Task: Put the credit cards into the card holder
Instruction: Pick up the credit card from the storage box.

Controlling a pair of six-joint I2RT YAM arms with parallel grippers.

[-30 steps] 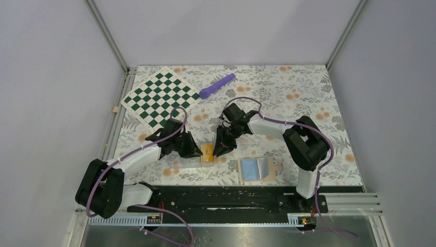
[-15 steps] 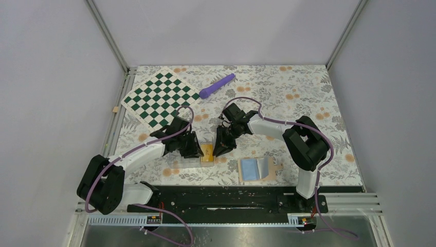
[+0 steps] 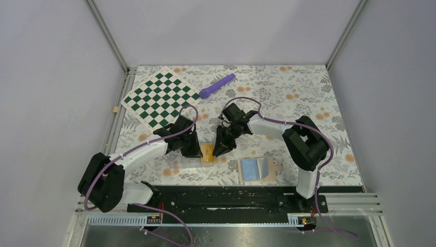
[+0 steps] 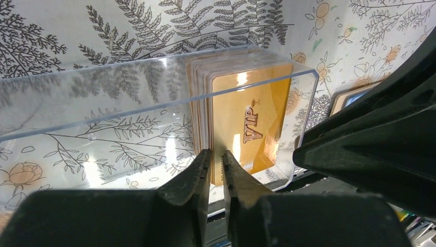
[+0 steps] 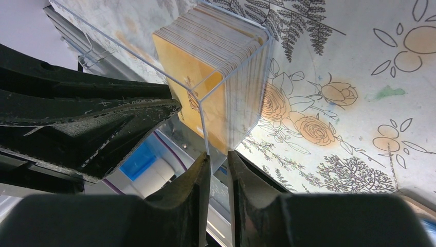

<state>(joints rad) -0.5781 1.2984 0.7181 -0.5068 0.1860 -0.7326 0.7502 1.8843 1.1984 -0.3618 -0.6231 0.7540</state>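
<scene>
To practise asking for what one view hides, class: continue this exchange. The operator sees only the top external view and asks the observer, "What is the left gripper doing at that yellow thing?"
Observer: The left gripper appears to pinch the front card, gold and printed VIP, by its edge.
Operator: Are the cards lying loose?
Observer: No, the credit cards stand stacked inside a clear case.
Operator: And the right gripper?
Observer: The right gripper is closed on that case's end wall.
</scene>
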